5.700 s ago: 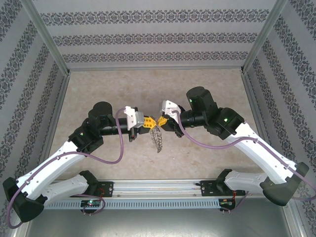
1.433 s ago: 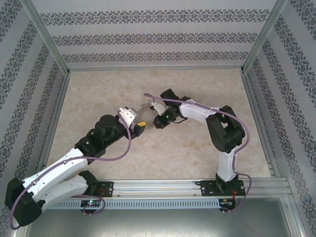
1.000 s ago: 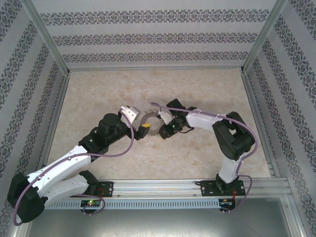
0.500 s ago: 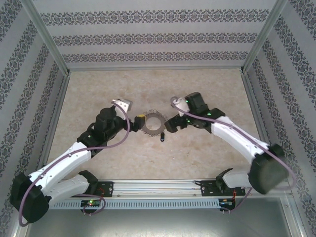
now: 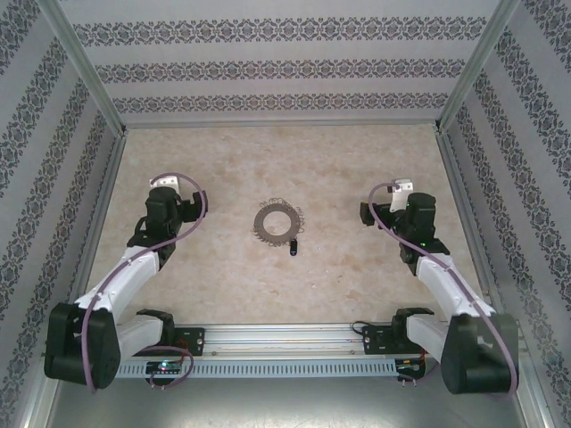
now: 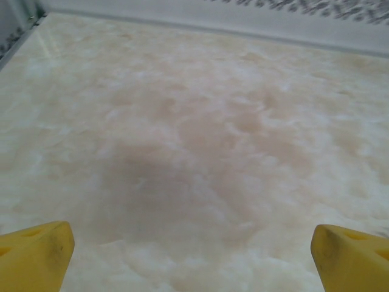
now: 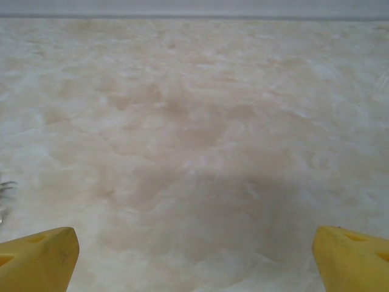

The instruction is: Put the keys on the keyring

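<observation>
A jagged, toothed wreath of thin silver-grey keys (image 5: 278,220) lies flat mid-counter (image 5: 375,160) on mottled beige stone, a small dark fob attached to it. The yellow wedge-shaped left fingers (image 6: 36,252) and right fingers (image 7: 39,252) are spread wide, released, holding nothing.

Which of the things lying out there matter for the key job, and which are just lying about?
For the job:
- keys, spread in a flat ring, with the small dark fob attached

Lying about:
- nothing
</observation>
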Controlling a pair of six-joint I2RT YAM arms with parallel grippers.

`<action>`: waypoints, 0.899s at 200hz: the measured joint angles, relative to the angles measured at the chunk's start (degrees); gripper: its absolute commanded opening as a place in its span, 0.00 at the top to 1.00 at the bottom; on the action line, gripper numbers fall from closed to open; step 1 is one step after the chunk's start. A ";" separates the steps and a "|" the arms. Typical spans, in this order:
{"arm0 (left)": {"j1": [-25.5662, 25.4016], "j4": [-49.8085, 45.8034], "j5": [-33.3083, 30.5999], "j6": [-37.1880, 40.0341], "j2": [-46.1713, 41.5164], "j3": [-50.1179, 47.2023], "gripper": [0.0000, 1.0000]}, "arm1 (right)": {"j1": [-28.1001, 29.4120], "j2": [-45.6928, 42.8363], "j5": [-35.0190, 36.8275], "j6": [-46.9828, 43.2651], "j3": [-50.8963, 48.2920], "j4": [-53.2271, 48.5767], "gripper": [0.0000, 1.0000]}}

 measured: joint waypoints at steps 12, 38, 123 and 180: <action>0.85 2.34 -1.22 0.33 2.58 -0.55 0.00 | -0.26 4.22 0.17 -0.02 -1.20 5.09 0.02; 3.28 10.29 -2.84 1.16 7.04 -4.35 0.00 | -0.33 12.59 0.83 0.00 -2.19 14.95 0.02; 6.60 40.76 1.68 7.48 24.15 -11.96 0.00 | -0.31 23.47 5.68 1.11 -2.56 32.13 0.02; 6.62 43.87 5.18 9.01 25.64 -11.82 0.00 | 0.20 23.47 9.16 1.09 -2.56 34.03 0.02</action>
